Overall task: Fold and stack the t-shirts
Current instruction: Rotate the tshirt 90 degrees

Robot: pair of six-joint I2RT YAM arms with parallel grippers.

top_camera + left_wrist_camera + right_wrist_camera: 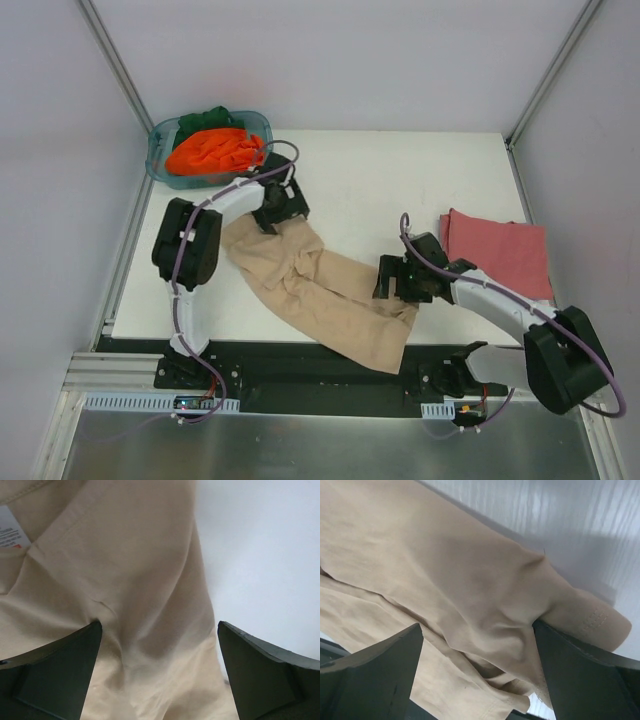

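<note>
We've got one cam high over the near edge, looking down on the whole table (400, 180); both wrist cams sit close, each peering between its fingers (55, 675) at the same tan shirt (320, 290).

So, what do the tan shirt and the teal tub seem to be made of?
The tan-beige short-sleeved shirt looks like soft, matte cloth, perhaps cotton: it wrinkles loosely and shows a stitched hem. The teal see-through tub looks like smooth rigid plastic: the bright orange shirt inside shows through its wall.
</note>
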